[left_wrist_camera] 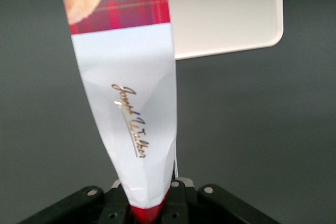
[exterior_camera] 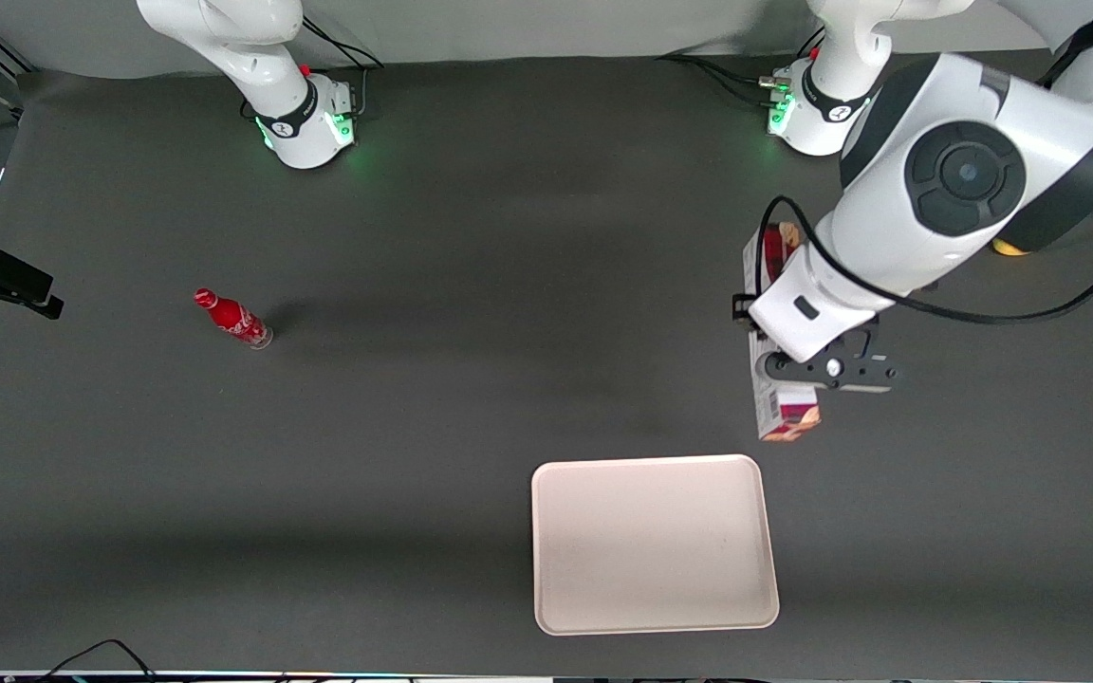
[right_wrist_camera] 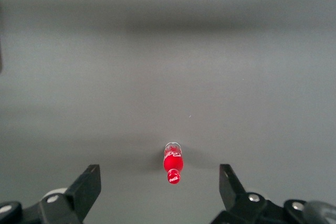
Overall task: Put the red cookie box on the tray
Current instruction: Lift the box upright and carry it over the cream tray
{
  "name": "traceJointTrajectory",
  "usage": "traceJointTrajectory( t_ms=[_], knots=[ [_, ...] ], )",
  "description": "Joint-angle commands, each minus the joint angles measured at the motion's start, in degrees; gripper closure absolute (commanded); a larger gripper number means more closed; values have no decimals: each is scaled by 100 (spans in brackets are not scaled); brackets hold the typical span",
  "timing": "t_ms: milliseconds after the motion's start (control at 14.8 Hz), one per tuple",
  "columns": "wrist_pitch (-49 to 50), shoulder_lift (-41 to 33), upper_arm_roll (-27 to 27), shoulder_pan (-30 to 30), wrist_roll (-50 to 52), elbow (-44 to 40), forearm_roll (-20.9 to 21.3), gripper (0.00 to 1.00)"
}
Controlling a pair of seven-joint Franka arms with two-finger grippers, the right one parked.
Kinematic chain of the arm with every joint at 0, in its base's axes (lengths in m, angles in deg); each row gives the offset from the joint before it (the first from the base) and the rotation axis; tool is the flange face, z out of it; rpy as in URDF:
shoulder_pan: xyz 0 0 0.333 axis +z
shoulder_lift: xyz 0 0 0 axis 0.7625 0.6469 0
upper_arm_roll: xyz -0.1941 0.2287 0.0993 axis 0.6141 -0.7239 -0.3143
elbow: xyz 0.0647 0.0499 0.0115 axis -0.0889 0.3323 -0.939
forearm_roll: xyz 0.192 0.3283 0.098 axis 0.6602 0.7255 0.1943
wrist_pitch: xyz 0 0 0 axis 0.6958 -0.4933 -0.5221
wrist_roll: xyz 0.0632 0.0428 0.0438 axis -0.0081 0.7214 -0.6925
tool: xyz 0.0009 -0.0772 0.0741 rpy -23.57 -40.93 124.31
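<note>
Red cookie box (exterior_camera: 787, 415) hangs above the dark grey tabletop (exterior_camera: 471, 379), clamped in the end effector (exterior_camera: 798, 365) of the working arm, which grips it across its width. Its long axis runs from the arm bases toward the front camera, and the nearer end, with a cookie picture, sits just short of the tray (exterior_camera: 653, 543) corner. The cream-pink tray lies flat, nearer the camera. A small red soda bottle (exterior_camera: 232, 319) stands toward the parked arm's end.
</note>
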Motion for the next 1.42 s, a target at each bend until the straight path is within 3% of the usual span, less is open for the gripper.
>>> traceJointTrajectory(
  t_ms=[0,203,475,949,1356],
  knots=[
    [-862,563,41,-107,-214,-100,492,100],
    [-1548,1134,-2,-107,-56,-108,536,100],
    [-2216,1794,-73,-107,472,-152,1134,100],
    [-3447,2567,-565,-124,481,-362,1178,100],
    [-3799,3201,-653,-212,490,-741,1257,100]
  ],
)
